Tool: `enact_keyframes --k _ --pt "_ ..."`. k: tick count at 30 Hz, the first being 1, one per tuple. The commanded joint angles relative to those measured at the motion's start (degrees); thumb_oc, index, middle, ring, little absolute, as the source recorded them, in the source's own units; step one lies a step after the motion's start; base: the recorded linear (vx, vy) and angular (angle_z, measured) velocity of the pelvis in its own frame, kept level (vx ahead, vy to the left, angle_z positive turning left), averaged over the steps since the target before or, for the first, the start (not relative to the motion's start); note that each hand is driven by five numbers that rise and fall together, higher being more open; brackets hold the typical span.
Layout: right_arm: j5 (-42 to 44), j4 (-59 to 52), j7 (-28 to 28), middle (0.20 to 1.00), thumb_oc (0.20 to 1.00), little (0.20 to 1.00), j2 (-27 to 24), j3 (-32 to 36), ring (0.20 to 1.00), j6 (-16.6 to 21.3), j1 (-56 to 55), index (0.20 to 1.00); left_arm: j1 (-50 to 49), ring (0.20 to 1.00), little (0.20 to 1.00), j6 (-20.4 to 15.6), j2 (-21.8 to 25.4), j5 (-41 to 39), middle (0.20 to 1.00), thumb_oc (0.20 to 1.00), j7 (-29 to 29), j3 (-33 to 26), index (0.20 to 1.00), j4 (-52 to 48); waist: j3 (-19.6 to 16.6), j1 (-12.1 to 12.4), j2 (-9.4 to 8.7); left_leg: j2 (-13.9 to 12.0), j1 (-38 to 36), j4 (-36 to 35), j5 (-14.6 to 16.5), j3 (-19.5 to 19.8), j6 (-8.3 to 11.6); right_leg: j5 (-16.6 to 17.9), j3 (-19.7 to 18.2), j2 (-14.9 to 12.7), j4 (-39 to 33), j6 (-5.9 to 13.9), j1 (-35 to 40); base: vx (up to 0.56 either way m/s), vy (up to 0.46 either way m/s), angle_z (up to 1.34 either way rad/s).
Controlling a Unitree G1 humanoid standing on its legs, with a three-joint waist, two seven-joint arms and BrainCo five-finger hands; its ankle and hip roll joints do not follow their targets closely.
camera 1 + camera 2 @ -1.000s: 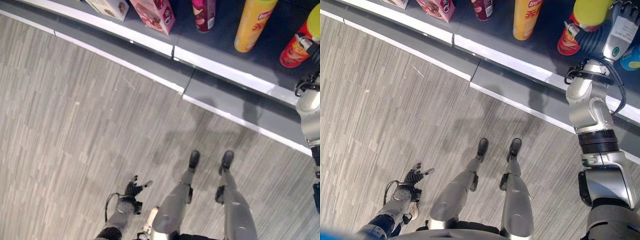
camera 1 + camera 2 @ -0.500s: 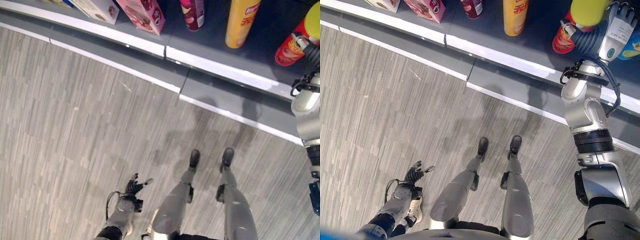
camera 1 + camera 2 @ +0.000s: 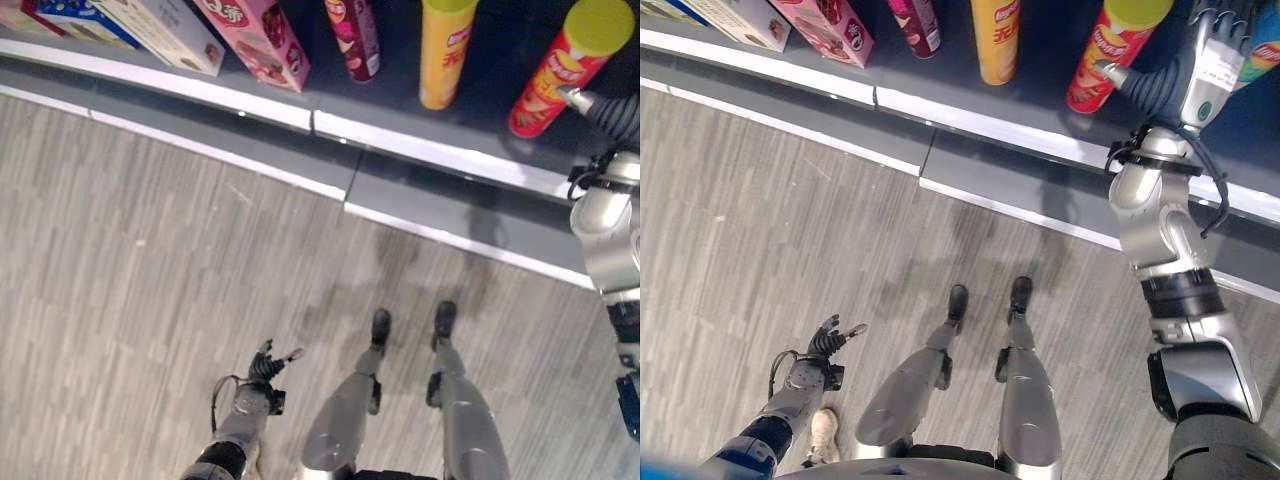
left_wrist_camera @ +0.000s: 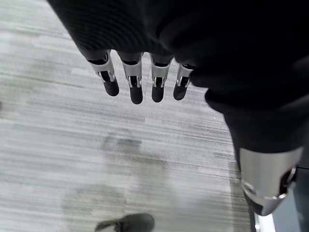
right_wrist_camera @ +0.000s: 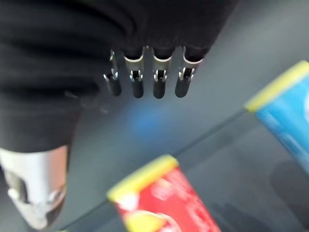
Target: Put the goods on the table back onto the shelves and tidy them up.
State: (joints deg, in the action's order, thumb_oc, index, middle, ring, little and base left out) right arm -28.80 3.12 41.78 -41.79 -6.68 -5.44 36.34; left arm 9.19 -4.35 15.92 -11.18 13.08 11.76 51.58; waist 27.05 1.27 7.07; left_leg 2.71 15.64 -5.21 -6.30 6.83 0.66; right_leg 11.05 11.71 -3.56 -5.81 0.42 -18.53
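Floor [image 3: 150,260]: wood-grain planks, grey, matt. Shelf [image 3: 1040,120]: smooth dark board, glossy white edge strip. Red chip can [image 3: 1105,60]: glossy printed wrap, yellow plastic lid. Pink box [image 3: 255,45]: printed cardboard, slight sheen. Right hand [image 3: 1200,70]: dark ribbed cover, matt

Standing upright along the dark shelf [image 3: 470,155]: red canister [image 3: 552,70] with yellow lid, yellow canister [image 3: 446,52], maroon canister [image 3: 355,38], pink box [image 3: 255,40], white box [image 3: 160,35], blue canister [image 3: 1258,55].
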Motion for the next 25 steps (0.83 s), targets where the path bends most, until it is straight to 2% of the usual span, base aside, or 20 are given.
enact_keyframes --k 1,2,3,4,5,6,7,8,9,10,11,13,14,15,16,17,22,25 --pt "0.62 -6.21 -5.73 1.0 1.0 1.0 1.11 4.23 1.0 4.51 -7.92 1.0 -1.21 1.0 1.0 1.36 1.41 -0.85 1.0 1.0 0.46 -0.27 1.0 5.53 -6.97 -1.14 -4.24 -0.98 -3.29 0.21 7.32 -1.32 0.19 -12.84 -3.89 -2.45 2.14 5.98 7.65 0.03 0.074 -0.1" --pt "0.62 -6.51 -5.92 1.0 1.0 1.0 1.2 4.47 1.0 4.49 -8.28 1.0 -1.31 1.0 1.0 1.36 1.49 -0.82 1.0 1.0 0.44 -0.2 1.0 5.53 -6.97 -0.99 -4.35 -0.96 -3.45 0.21 7.38 -1.43 0.17 -12.84 -3.99 -2.47 2.05 6.0 7.81 0.05 0.129 -0.37" --pt "10.51 -11.01 -16.15 1.0 1.0 1.0 2.49 3.69 1.0 10.28 -16.83 1.0 -1.83 1.0 1.0 1.74 2.28 0.4 1.0 1.0 -0.53 -2.43 1.0 6.36 -9.38 -2.39 -7.06 -1.18 -6.37 0.21 8.79 -3.57 -0.52 -12.37 -5.22 -2.41 1.61 6.45 9.86 0.03 0.103 -0.48" --pt "10.51 -11.04 -16.16 1.0 1.0 1.0 2.5 3.72 1.0 10.27 -16.87 1.0 -1.84 1.0 1.0 1.74 2.28 0.4 1.0 1.0 -0.53 -2.41 1.0 6.35 -9.36 -2.34 -7.07 -1.18 -6.41 0.21 8.81 -3.61 -0.52 -12.36 -5.25 -2.41 1.59 6.45 9.89 0.04 0.14 -0.58" --pt "14.49 -12.21 -20.42 1.0 1.0 1.0 2.05 3.18 1.0 11.87 -20.25 1.0 -1.95 1.0 1.0 2.08 2.39 1.08 1.0 1.0 -1.14 -3.24 1.0 6.65 -10.23 -2.85 -7.85 -1.21 -7.28 0.21 9.1 -4.25 -0.65 -12.23 -5.35 -2.46 1.22 6.64 10.66 0.01 0.081 -0.52" --pt "20.6 -12.61 -25.29 1.0 1.0 1.0 2.74 3.18 1.0 13.68 -23.85 1.0 -1.98 1.0 1.0 2.17 2.46 2.14 1.0 1.0 -1.42 -3.81 1.0 6.93 -11.11 -3.37 -8.54 -1.24 -8.15 0.21 9.39 -4.83 -0.73 -12.0 -5.51 -2.45 0.84 6.82 11.43 0.0 0.174 -0.44" --pt "32.43 -11.42 -33.52 1.0 1.0 1.0 5.5 3.12 1.0 15.47 -29.52 1.0 -2.56 1.0 1.0 2.44 2.41 2.52 1.0 1.0 -2.98 -4.88 1.0 7.37 -12.76 -4.2 -9.26 -1.2 -9.36 0.21 9.95 -5.9 -0.94 -11.75 -5.79 -2.57 0.81 7.12 12.19 0.0 0.178 -0.35" --pt "36.77 -9.41 -37.97 1.0 1.0 1.0 6.26 2.22 1.0 15.02 -31.75 1.0 -2.83 1.0 1.0 2.64 2.38 3.13 1.0 1.0 -4.01 -5.54 1.0 7.63 -13.61 -4.49 -9.64 -1.15 -10.23 0.21 10.21 -6.63 -0.99 -11.61 -5.94 -2.62 0.81 7.35 12.72 0.0 0.135 -0.17" --pt "36.81 -9.4 -38.01 1.0 1.0 1.0 6.26 2.23 1.0 15.03 -31.77 1.0 -2.86 1.0 1.0 2.64 2.39 3.14 1.0 1.0 -4.02 -5.54 1.0 7.62 -13.58 -4.43 -9.66 -1.15 -10.31 0.21 10.24 -6.69 -1.0 -11.62 -6.0 -2.62 0.81 7.35 12.78 -0.02 0.154 -0.41" --pt "45.85 -2.83 -49.45 1.0 1.0 1.0 6.28 -2.0 1.0 12.31 -36.79 1.0 -4.6 1.0 1.0 2.33 2.8 3.75 1.0 1.0 -7.18 -6.26 1.0 7.3 -15.97 -4.54 -10.41 -1.08 -12.13 0.21 10.93 -8.12 -1.22 -11.14 -6.09 -2.83 0.81 7.92 13.93 -0.04 0.174 -0.72" --pt "50.06 7.62 -54.77 1.0 1.0 1.0 8.14 -5.89 1.0 10.07 -36.8 1.0 -5.42 1.0 1.0 1.85 2.52 4.15 1.0 1.0 -8.81 -5.5 1.0 8.05 -17.19 -4.27 -10.72 -1.01 -13.27 0.21 11.32 -8.61 -1.34 -10.74 -6.33 -2.89 0.81 8.07 14.77 -0.05 0.19 -0.68" --pt "48.79 17.09 -57.35 1.0 1.0 1.0 9.41 -8.87 1.0 7.91 -37.48 1.0 -6.31 1.0 1.0 1.71 2.0 4.58 1.0 1.0 -10.41 -4.63 1.0 9.16 -18.3 -3.85 -11.02 -0.91 -14.26 0.21 11.66 -8.62 -1.41 -10.71 -6.12 -3.0 0.81 8.14 15.7 -0.02 0.069 -0.22" --pt "45.26 28.77 -56.83 1.0 1.0 1.0 11.93 -9.89 1.0 7.27 -37.47 1.0 -7.16 1.0 1.0 1.49 1.58 5.04 1.0 1.0 -11.54 -3.63 1.0 10.39 -19.03 -3.4 -11.15 -0.84 -15.31 0.21 12.0 -8.47 -1.5 -10.85 -5.66 -3.2 0.81 8.25 16.95 -0.01 0.031 0.03" --pt "45.26 28.77 -56.83 1.0 1.0 1.0 11.93 -9.89 1.0 7.27 -37.47 1.0 -7.16 1.0 1.0 1.49 1.58 5.04 1.0 1.0 -11.54 -3.63 1.0 10.39 -19.14 -3.42 -11.16 -0.82 -15.18 0.21 11.97 -8.46 -1.51 -10.83 -5.65 -3.21 0.81 8.25 16.83 -0.01 -0.001 0.09" --pt "41.18 45.0 -52.23 1.0 1.0 1.0 17.39 -7.14 1.0 6.28 -36.38 1.0 -7.53 1.0 1.0 1.55 1.69 4.04 1.0 1.0 -12.13 -3.32 1.0 11.95 -20.28 -3.19 -11.09 -0.75 -16.12 0.21 12.3 -7.98 -1.75 -11.24 -5.23 -3.22 0.81 8.11 17.85 -0.01 -0.026 0.14" --pt "40.68 49.48 -50.75 1.0 1.0 1.0 18.99 -5.86 1.0 6.07 -35.75 1.0 -7.37 1.0 1.0 1.49 1.78 3.55 1.0 1.0 -11.87 -3.62 1.0 12.4 -20.48 -3.18 -10.96 -0.72 -16.39 0.21 12.38 -7.88 -1.8 -11.42 -5.19 -3.19 0.82 8.03 18.12 0.0 -0.045 0.16" --pt "35.75 65.82 -44.92 1.0 1.0 1.0 24.17 -0.99 1.0 4.33 -33.89 1.0 -5.66 1.0 1.0 1.92 2.91 3.5 1.0 1.0 -11.69 -4.42 1.0 15.91 -21.83 -3.62 -10.31 -1.36 -18.63 0.21 12.99 -7.4 -1.44 -13.22 -4.41 -2.76 0.81 7.06 20.71 0.03 -0.095 0.15" --pt "34.05 66.38 -44.52 1.0 1.0 1.0 24.35 -1.7 1.0 4.23 -33.66 1.0 -5.56 1.0 1.0 2.0 3.06 3.79 1.0 1.0 -12.62 -4.57 1.0 16.65 -22.28 -3.89 -9.95 -1.93 -19.4 0.21 12.97 -7.27 -1.05 -13.96 -4.34 -2.34 0.81 6.46 21.44 0.02 -0.121 0.05"
